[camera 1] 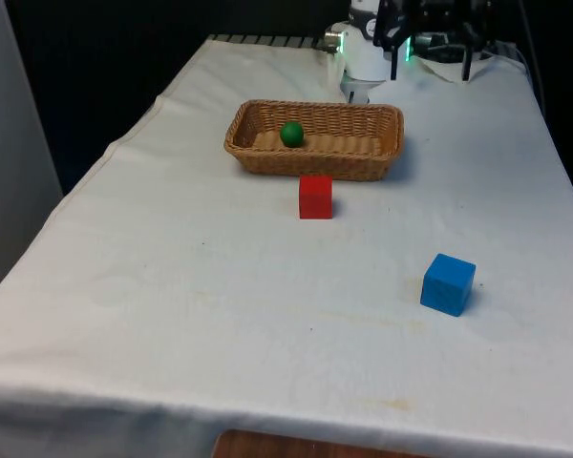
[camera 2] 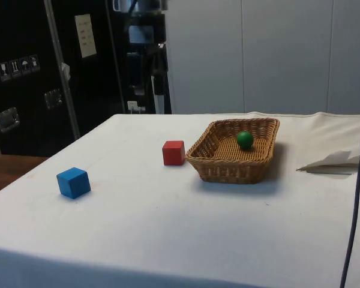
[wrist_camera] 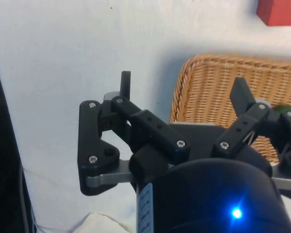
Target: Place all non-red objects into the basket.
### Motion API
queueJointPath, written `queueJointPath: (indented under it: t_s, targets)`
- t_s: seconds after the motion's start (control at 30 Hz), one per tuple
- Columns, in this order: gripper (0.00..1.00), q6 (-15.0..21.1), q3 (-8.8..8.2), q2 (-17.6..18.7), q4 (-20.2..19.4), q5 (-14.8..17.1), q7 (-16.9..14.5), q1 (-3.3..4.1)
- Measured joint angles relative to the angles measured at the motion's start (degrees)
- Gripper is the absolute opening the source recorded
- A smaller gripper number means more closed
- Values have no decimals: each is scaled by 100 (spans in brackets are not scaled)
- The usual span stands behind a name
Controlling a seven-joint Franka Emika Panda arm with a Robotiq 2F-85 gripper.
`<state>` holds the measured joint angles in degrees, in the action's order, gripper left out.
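Gripper [wrist_camera: 182, 85]: the black two-finger gripper is held high above the table's far end, over the cloth beside the basket. The jaws are spread wide apart and nothing is held between them.
Basket [camera 1: 372, 170]: one shallow rectangular woven wicker basket is set on the white-clothed table [camera 1: 172, 315], towards the robot's end.
Green ball [camera 1: 291, 134]: one small green ball is already lying inside the basket, near the end at the front view's left.
Blue cube [camera 1: 448, 283]: one blue cube is standing on the cloth, well apart from the basket, nearer the camera and at the front view's right. It is judged to be the only non-red object still outside the basket.
Red cube [camera 1: 315, 197]: one red cube is standing just beside the basket's near wall, apart from it. It is to be left where it is.
Count: one basket, one green ball, one blue cube, one red cube.
Progress: one of two non-red objects is judged placed; the blue cube is not yet grasped.
Risk 1: the red cube could be knocked or taken by mistake, because it lies roughly between the basket and the blue cube.
Risk 2: the blue cube could slip or rotate if the jaws are closed on its corners instead of flat faces.
Risk 3: the basket could be shifted if its rim is struck during lowering, and the ball could be set rolling.
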<state>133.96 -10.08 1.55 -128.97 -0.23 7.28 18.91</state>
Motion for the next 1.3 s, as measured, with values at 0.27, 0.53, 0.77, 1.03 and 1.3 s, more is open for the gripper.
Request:
queueJointPath:
  t_s: [0.27,0.53,0.77,1.03,1.3]
  targets:
    - [100,-109,149,521,607,29,92,0]
    - [100,-115,201,1089,1197,115,103,0]
    - [100,-155,258,1570,1696,252,92,0]
    - [100,-246,315,2068,2217,384,92,0]
    - [100,-246,315,2641,2773,573,80,-6]
